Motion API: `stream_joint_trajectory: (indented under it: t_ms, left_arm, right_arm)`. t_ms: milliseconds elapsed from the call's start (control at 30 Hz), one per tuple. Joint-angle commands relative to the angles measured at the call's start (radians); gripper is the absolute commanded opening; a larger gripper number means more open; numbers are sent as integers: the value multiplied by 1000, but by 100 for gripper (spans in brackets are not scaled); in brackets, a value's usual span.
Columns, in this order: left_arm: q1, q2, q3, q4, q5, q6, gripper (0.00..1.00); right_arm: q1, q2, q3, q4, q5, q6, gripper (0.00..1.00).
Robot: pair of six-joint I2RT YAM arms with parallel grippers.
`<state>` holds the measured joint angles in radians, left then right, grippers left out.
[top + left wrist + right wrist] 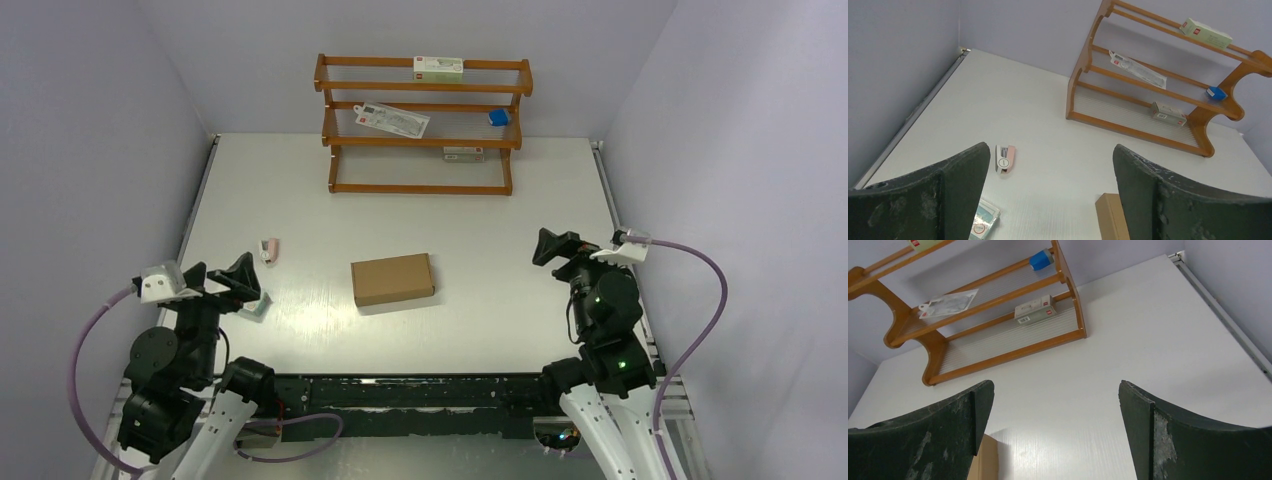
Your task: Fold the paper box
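Note:
The paper box (393, 279) is a small shallow closed brown cardboard box lying flat in the middle of the table. A corner of it shows in the left wrist view (1110, 216) and an edge in the right wrist view (985, 460). My left gripper (232, 280) is open and empty at the left near edge, well left of the box. My right gripper (553, 248) is open and empty at the right side, well right of the box. Both sets of jaws stand wide apart with nothing between them.
A wooden three-tier rack (424, 125) stands at the back with white cartons, a plastic packet and a small blue item. A small pink-and-white stapler (267, 249) and a flat teal packet (256, 307) lie near my left gripper.

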<state>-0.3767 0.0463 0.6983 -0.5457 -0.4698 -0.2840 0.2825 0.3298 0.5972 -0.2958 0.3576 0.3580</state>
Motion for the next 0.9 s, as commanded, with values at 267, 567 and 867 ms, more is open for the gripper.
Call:
stream_joint_trajectory:
  t_ms: [267,567,867]
  left_arm:
    - [-2,59,-10,3,-15,22,97]
    - [1,58,-16,8,0,30,97]
    - [6,54,-17,11,4,31,97]
  right_arm:
    - [-3,18,-6,36,-41,-14,100]
    - [-3,26,-7,44,-51,-15,100]
    - [-3,17,-13,58,-52,-12,100]
